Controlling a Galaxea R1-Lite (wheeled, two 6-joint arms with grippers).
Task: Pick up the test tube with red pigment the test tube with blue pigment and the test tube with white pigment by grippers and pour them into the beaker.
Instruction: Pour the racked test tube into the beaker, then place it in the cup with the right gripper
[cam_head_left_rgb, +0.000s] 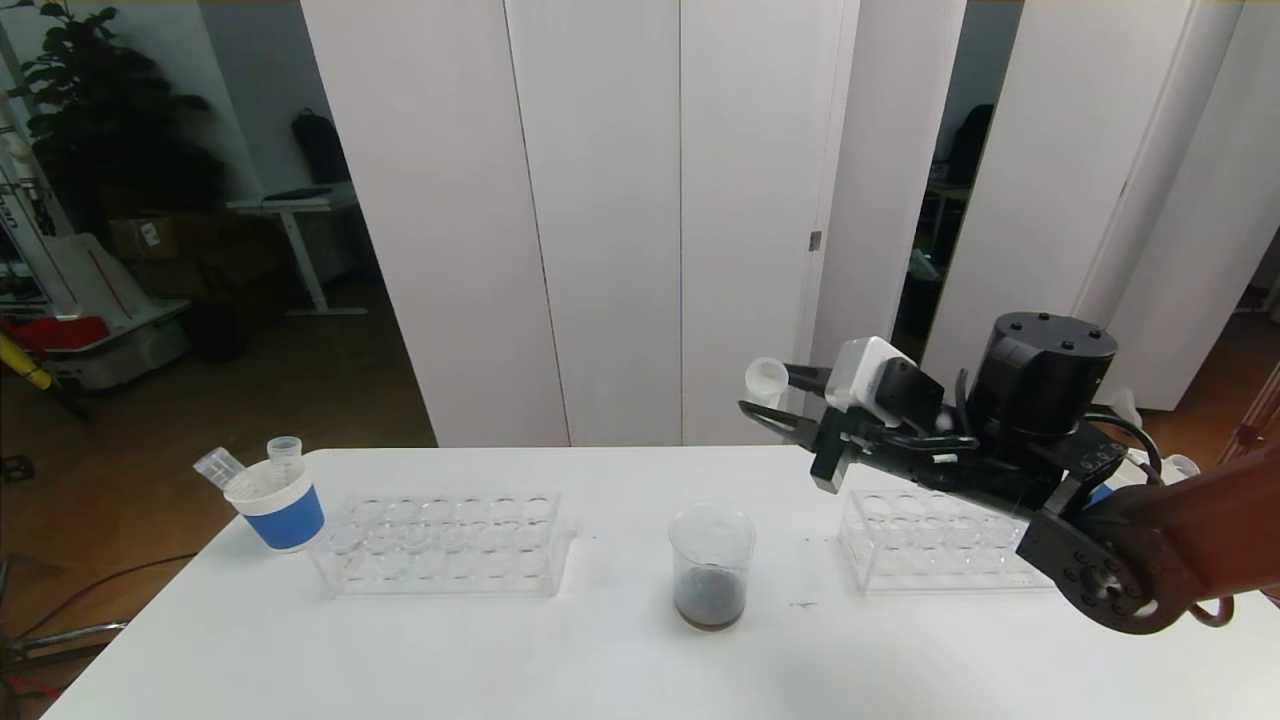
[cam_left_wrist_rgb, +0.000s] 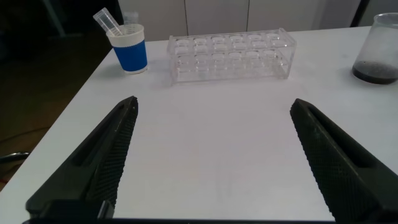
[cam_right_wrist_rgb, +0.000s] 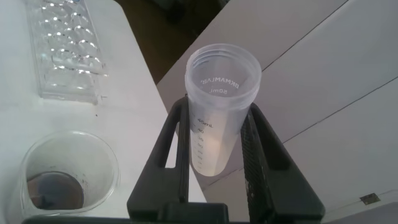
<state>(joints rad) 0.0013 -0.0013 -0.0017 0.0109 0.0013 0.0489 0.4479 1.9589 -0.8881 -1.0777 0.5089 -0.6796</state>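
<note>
A: While the right gripper (cam_head_left_rgb: 765, 395) hangs in the air at about one o'clock from the beaker (cam_head_left_rgb: 711, 567), what is it holding?

B: Its fingers (cam_right_wrist_rgb: 171, 146) are clamped on the test tube with white pigment (cam_right_wrist_rgb: 219, 106), a clear graduated tube lying nearly level, open mouth tipped toward the wrist camera. A little pale liquid shows near its bottom, down between the fingers.

A: And the beaker?

B: Upright on the white table (cam_head_left_rgb: 600, 660), near the middle, with a dark residue at its bottom. The tube is above and to the right of it, not over its rim.

A: The left gripper (cam_left_wrist_rgb: 214, 158)?

B: Jaws spread wide, nothing between them, low over the table's near side. At its eleven o'clock stands a blue-banded paper cup (cam_left_wrist_rgb: 129, 47) with a tube leaning in it; at twelve, a clear tube rack (cam_left_wrist_rgb: 230, 56).

A: Anything else?

B: A second clear rack (cam_head_left_rgb: 935, 545) sits at three o'clock from the beaker, partly behind the right arm.
</note>
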